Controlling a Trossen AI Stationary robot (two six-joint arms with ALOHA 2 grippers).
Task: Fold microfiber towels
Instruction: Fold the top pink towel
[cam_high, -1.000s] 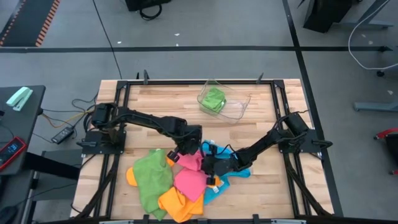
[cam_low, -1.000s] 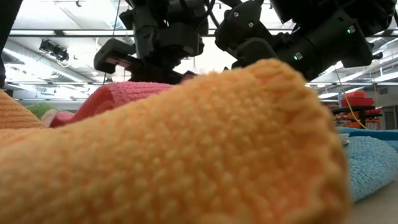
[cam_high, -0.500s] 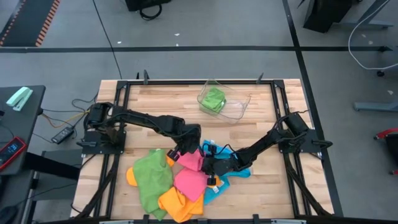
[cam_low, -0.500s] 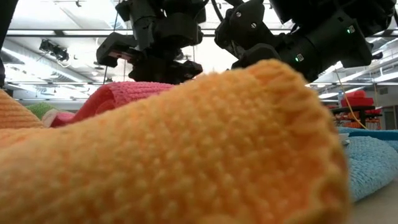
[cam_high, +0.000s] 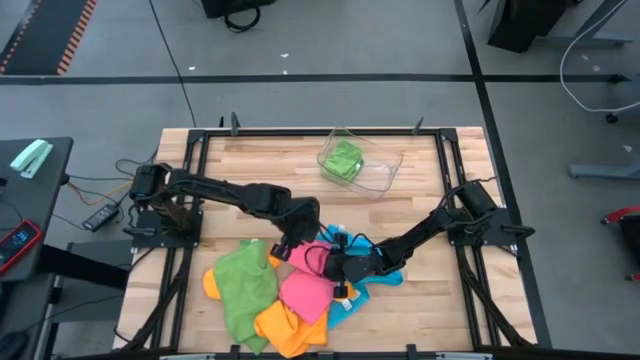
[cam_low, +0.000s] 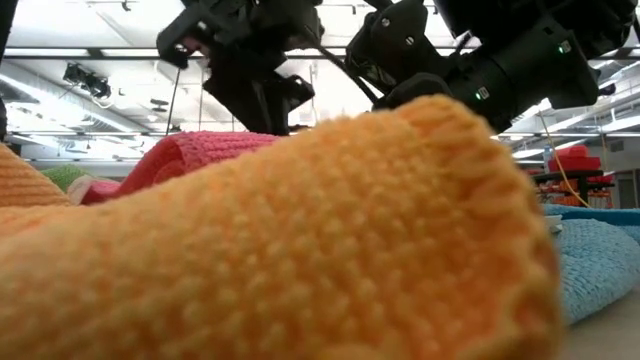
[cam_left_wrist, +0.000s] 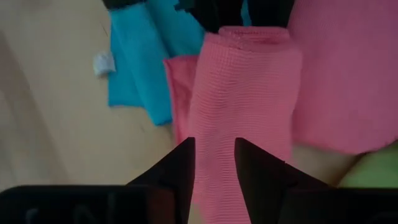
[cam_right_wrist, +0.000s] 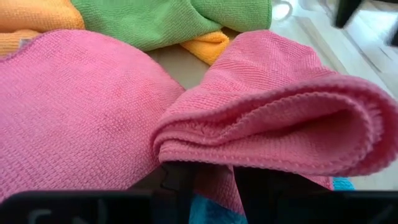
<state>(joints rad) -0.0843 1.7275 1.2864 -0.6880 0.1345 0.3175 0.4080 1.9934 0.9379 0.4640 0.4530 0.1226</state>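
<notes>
A pink towel (cam_high: 306, 257), folded into a narrow strip, lies on a heap of microfiber towels: green (cam_high: 246, 285), another pink (cam_high: 305, 296), orange (cam_high: 283, 328) and sky blue (cam_high: 375, 272). My right gripper (cam_high: 338, 268) is shut on one end of the strip. My left gripper (cam_high: 297, 243) hovers over the other end, pointing steeply down. Its fingers (cam_left_wrist: 181, 163) are parted, and the pink strip (cam_left_wrist: 239, 93) shows in the gap. In the low view an orange towel (cam_low: 300, 250) fills the foreground and hides where my right gripper meets the cloth. My left gripper (cam_left_wrist: 214, 155) has its fingers well above the pink strip's end (cam_left_wrist: 214, 186), with nothing between them. My right gripper (cam_right_wrist: 214, 177) pinches the folded pink towel's end (cam_right_wrist: 211, 163) between its two fingers, several layers together. It comes slanting down from the table's right. The folded edge (cam_right_wrist: 267, 134) bulges beyond the fingers, and the rest lies on the heap.
A clear plastic tray (cam_high: 385, 176) holding a folded green towel (cam_high: 343, 160) stands at the table's far middle. Bare wood (cam_high: 250, 170) lies left of the tray and along the right side. Black frame rails (cam_high: 195, 180) border the table.
My left gripper has risen above the pink strip and rolled about its own axis, drawing slightly toward the table's left. The pink strip and my right gripper have stayed where they were.
</notes>
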